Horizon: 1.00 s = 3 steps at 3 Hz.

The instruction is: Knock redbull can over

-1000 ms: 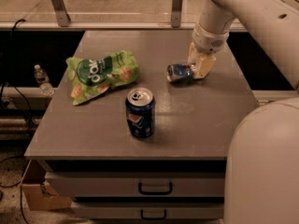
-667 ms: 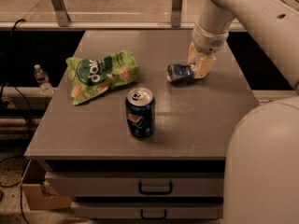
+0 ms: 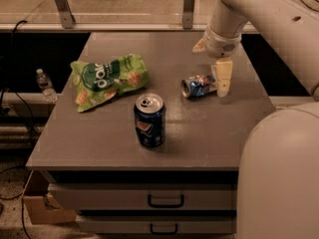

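The redbull can [image 3: 198, 85] is slim, silver and blue, and lies on its side on the grey table [image 3: 209, 128], right of centre, with its top end facing left. My gripper [image 3: 212, 67] hangs from the white arm just above and to the right of the can. One cream finger [image 3: 223, 78] points down at the can's right end, touching or nearly touching it. The other finger [image 3: 199, 46] sticks out to the left, higher up. The fingers stand apart and hold nothing.
A dark blue Pepsi can [image 3: 149, 119] stands upright near the table's front middle. A green chip bag [image 3: 107, 80] lies at the left. Drawers [image 3: 164, 200] sit under the table. A water bottle [image 3: 45, 85] stands on a ledge to the left. The robot's white body [image 3: 279, 178] fills the lower right.
The fingers, close together beside the can before, now stand apart with one lowered at the can's right end. The lying can has shifted slightly toward the front.
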Each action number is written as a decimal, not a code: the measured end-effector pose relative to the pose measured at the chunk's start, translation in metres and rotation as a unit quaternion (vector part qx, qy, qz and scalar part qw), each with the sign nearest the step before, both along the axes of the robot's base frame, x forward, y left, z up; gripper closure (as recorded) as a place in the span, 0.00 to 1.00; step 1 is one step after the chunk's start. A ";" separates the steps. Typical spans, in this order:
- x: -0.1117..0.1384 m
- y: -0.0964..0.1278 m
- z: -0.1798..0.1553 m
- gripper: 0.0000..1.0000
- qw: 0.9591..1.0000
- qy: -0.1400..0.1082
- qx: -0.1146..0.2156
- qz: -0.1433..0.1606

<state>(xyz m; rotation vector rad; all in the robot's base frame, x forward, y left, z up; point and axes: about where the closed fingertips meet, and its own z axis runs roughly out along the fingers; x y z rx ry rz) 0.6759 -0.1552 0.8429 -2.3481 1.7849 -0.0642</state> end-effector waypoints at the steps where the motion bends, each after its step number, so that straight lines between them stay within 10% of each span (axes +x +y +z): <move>1: 0.001 -0.002 0.000 0.00 1.000 -0.003 0.006 -0.004; 3: -0.006 -0.025 0.028 0.00 0.999 -0.029 0.024 -0.027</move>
